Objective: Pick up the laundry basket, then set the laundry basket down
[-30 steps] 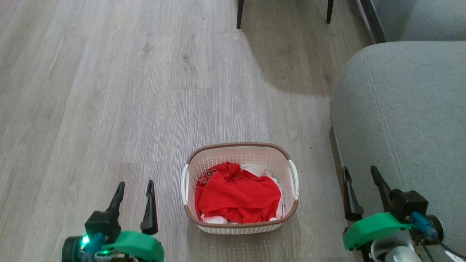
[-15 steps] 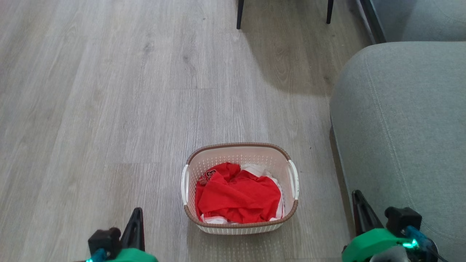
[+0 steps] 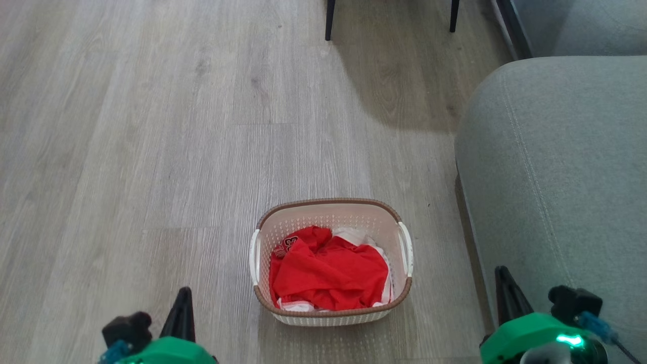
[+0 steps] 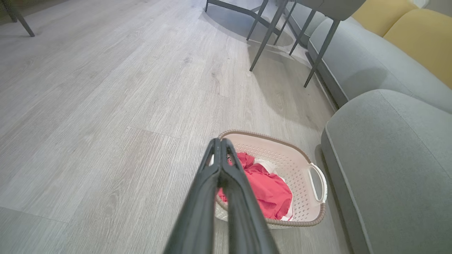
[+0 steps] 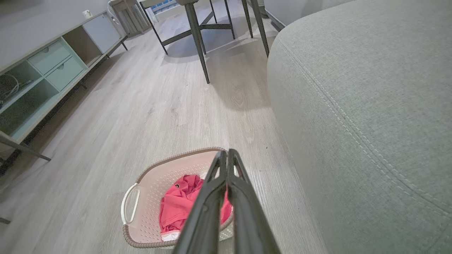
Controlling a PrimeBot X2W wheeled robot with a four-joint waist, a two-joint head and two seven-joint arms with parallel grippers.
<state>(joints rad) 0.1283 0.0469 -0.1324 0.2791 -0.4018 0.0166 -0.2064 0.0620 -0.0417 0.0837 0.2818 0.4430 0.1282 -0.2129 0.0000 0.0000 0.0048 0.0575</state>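
The laundry basket point(image 3: 328, 202), cream with a brown woven-look rim and white side handles, stands upright on the wood floor and holds red and white clothes point(image 3: 328, 273). My left gripper point(image 3: 184, 292) is low at the basket's left, apart from it, and its fingers press together with nothing between them, as the left wrist view point(image 4: 219, 143) shows. On the other side, between the basket and the sofa, my right gripper point(image 3: 500, 270) is also shut and empty point(image 5: 226, 153). Both wrist views look down on the basket point(image 4: 282, 155) point(image 5: 155, 176) from above.
A grey sofa point(image 3: 556, 177) runs along the right, close to the basket. Dark chair legs point(image 3: 329, 20) stand further ahead. The right wrist view takes in a low cabinet with pale green drawers point(image 5: 46, 60) at the left. Open wood floor point(image 3: 151, 151) spreads to the left and ahead.
Both grippers went from open to shut and sank toward the bottom edge of the head view. The basket has stayed where it was; the camera shifted slightly.
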